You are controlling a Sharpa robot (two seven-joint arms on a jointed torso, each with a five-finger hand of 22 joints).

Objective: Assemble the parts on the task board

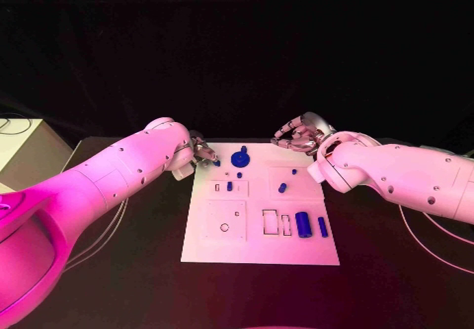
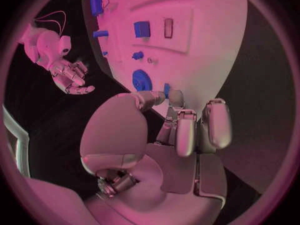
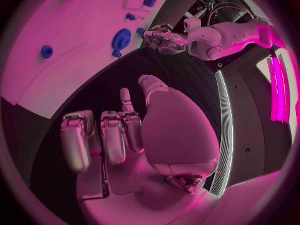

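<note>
Both arms flank the task board (image 1: 212, 247); left robot hand (image 1: 203, 154) pinches a small blue part (image 1: 216, 162), seemingly just grasped; right robot hand (image 1: 299, 135) hovers released

Two white arms with silver hands

The left arm (image 1: 109, 175) and right arm (image 1: 405, 175) are smooth, rounded white shells dotted with small dark screw holes, with a dark seam ringing the right arm near its wrist. Thin pale cables (image 1: 435, 236) trail beside both arms. The left hand (image 2: 181, 127) and right hand (image 3: 119, 135) are silver, with blocky segmented fingers and broad domed palm covers.
</note>
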